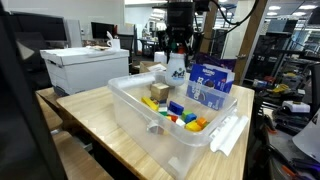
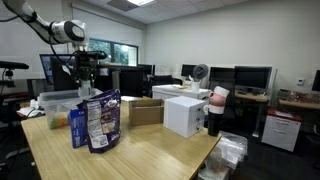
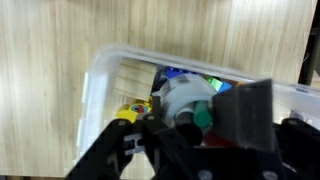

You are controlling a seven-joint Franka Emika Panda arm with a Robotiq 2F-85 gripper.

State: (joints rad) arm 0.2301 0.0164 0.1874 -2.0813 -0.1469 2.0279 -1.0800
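Looked like mid-carry to me: the tool [image 1: 177, 60] had its jaws clamped on a white bottle [image 3: 186, 97] hanging over the clear bin [image 1: 140, 118] of toys, so next it'd need a gentle, straight lift and a carry away from the bin.

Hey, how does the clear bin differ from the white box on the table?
The clear bin is see-through; the white box is opaque. The bin is open, showing coloured blocks; the box is lidded. The bin sits beneath the pincer; the box stands aside. Both rest on the wooden table.
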